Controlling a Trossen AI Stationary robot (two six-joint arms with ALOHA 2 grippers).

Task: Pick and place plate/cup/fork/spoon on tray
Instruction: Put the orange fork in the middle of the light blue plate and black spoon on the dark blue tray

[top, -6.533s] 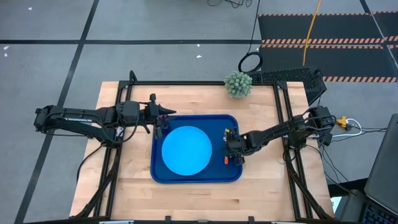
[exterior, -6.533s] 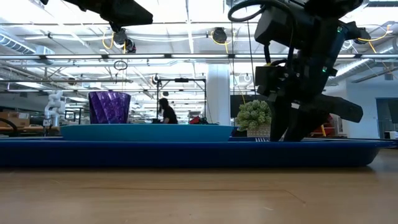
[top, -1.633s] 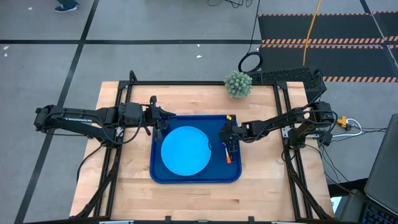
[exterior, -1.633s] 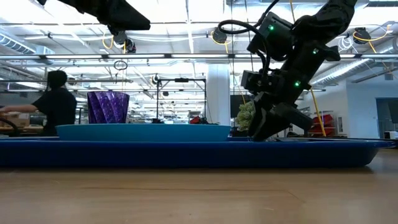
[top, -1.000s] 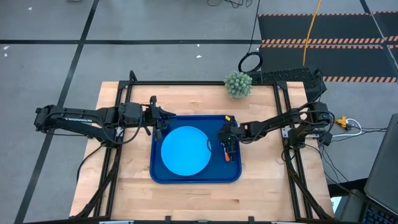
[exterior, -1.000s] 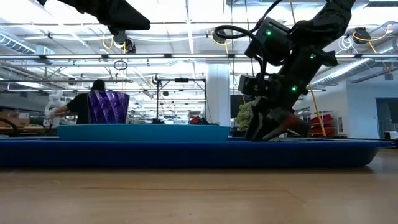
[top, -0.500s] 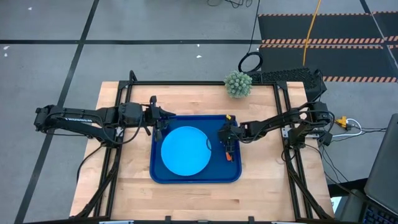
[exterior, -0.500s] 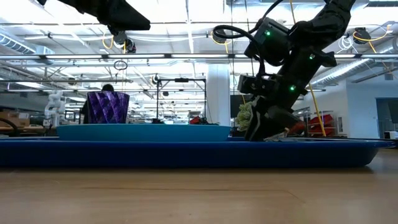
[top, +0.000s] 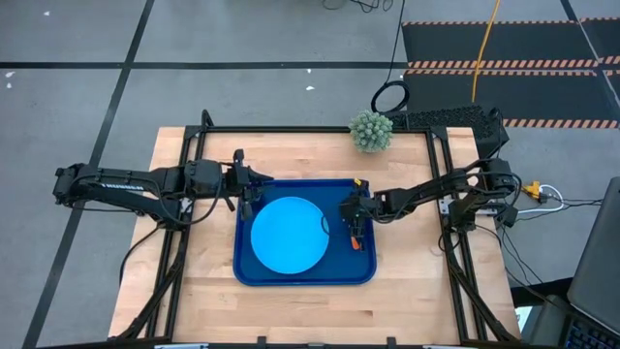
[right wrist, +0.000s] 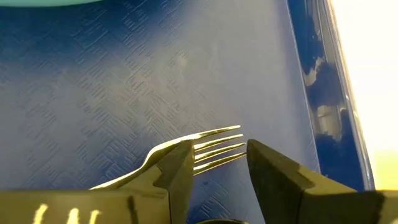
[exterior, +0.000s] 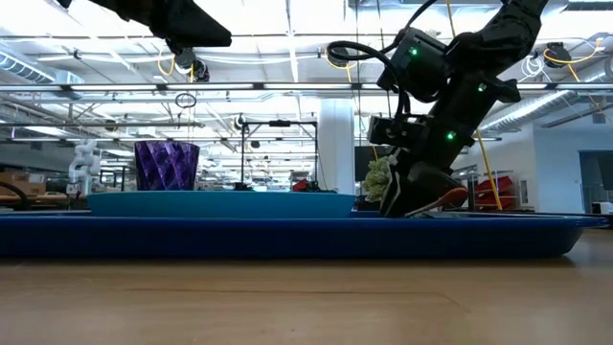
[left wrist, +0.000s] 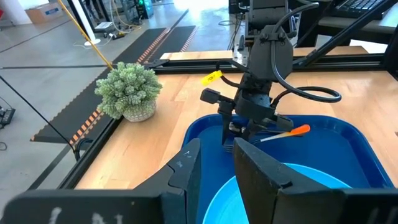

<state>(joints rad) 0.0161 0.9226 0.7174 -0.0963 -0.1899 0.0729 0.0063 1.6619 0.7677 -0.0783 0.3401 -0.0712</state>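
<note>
The dark blue tray (top: 305, 269) lies mid-table. The light-blue plate (top: 288, 234) lies in it, and a dark cable loop of my right arm hangs over the plate's right rim. The purple cup (exterior: 168, 165) stands in the tray's far left corner. My left gripper (left wrist: 217, 165) hovers open above the cup, clear of it. My right gripper (top: 353, 219) is low over the tray's right side, open around the fork (top: 356, 241). The fork's orange handle (left wrist: 293, 131) sticks out toward the table's near edge. My right gripper has the fork's silver tines (right wrist: 216, 147) between its two fingers. The fingers slant down from the table's right and lie across the fork. The fork is tilted, its tines low over the tray floor and its orange handle end (exterior: 457, 197) raised.
A small potted plant (top: 371, 130) stands at the table's far edge, right of centre. The tray's raised rim (right wrist: 323, 93) runs close beside the fork on the right. Bare wood lies left, right and near of the tray.
My right gripper has kept its place over the tray's right side with the fork between its open fingers. The fork's orange handle end now stands a little higher and clearer of the fingers. My left arm has kept still.
</note>
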